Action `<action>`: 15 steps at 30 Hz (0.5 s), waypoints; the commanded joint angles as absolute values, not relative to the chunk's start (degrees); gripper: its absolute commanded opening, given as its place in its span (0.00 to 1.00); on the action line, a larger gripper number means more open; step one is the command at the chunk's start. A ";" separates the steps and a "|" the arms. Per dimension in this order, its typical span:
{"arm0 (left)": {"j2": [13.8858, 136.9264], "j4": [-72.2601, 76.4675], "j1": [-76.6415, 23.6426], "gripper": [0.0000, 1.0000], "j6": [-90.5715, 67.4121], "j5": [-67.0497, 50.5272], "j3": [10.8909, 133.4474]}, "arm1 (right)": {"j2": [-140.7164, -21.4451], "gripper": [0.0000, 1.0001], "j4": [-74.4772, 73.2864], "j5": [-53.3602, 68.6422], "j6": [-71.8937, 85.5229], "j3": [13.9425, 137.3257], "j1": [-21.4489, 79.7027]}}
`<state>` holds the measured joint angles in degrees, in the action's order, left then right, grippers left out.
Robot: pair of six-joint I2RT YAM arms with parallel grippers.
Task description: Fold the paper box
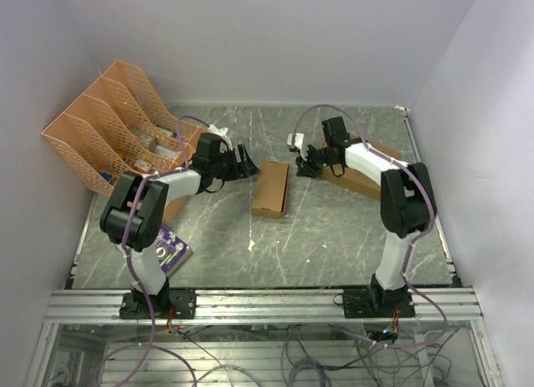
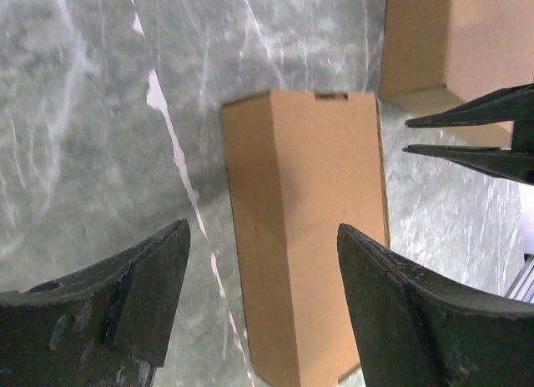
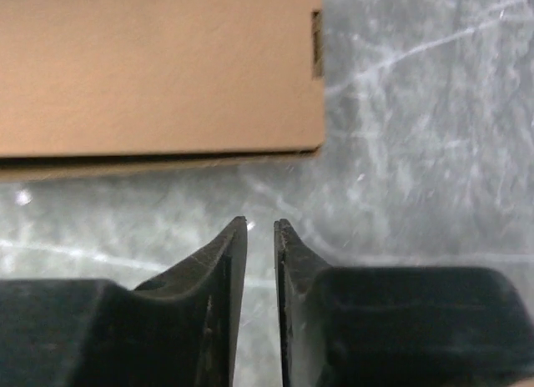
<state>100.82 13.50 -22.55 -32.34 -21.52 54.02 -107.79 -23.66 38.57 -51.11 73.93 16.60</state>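
The paper box (image 1: 271, 188) lies folded as a narrow brown rectangular box in the middle of the table. My left gripper (image 1: 247, 163) hovers just left of its far end, open. In the left wrist view the box (image 2: 304, 237) sits below and between the wide-spread fingers (image 2: 150, 278), apart from both. My right gripper (image 1: 302, 165) is just right of the box's far end. In the right wrist view its tips (image 3: 260, 224) stand a narrow gap apart with nothing between them, a little short of the box's edge (image 3: 158, 70).
An orange file organizer (image 1: 117, 124) stands at the back left. A larger brown cardboard box (image 1: 367, 174) lies under the right arm, also visible as (image 2: 450, 45). A purple packet (image 1: 171, 247) lies near the left arm's base, and a white scrap (image 1: 252, 246) on the marble.
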 commanded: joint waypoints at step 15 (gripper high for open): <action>117.98 10.57 -28.12 0.66 -29.87 -30.59 70.31 | -125.47 0.11 -27.39 36.05 -58.49 92.95 23.49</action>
